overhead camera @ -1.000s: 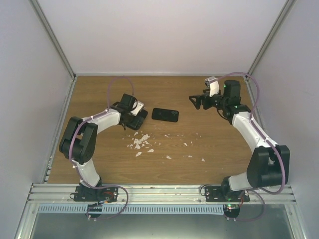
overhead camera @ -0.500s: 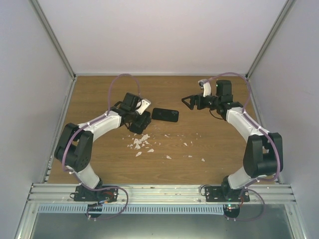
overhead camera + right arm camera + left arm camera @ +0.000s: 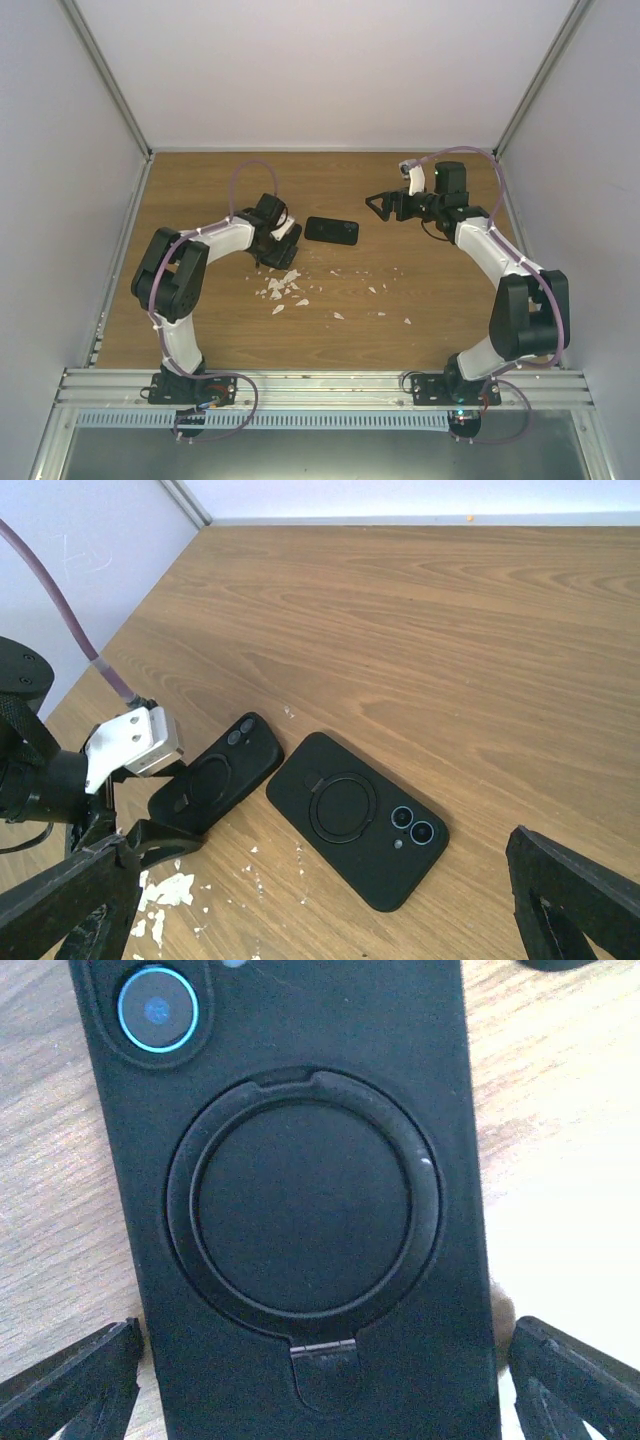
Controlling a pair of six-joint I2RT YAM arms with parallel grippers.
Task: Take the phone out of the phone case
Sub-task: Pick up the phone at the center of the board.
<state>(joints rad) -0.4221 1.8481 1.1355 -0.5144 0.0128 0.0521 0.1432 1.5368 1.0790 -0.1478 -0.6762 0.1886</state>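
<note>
The first phone case (image 3: pixel 300 1210) is black and lies back side up. A circular ring stand is folded flat at its centre, hinge toward the lower end, and a blue-rimmed camera lens sits in one upper corner. The second phone case (image 3: pixel 357 820), also black, lies back up just beside it, showing a matching ring and two lenses. Whether either case holds a phone cannot be determined.

We see the phone case (image 3: pixel 310 1220) matte black all over, the ring on its back black too, the lens (image 3: pixel 158 1008) rimmed bright blue. Second phone (image 3: pixel 355 820), centre of the right wrist view: also black. Table (image 3: pixel 420 290): mid-brown wood, streaky grain. White flakes (image 3: pixel 282 288) left of centre in the top view. Arms (image 3: pixel 225 238): white shells, black joints. Cable (image 3: pixel 70 622): purple. Walls (image 3: pixel 320 70): pale grey.
</note>
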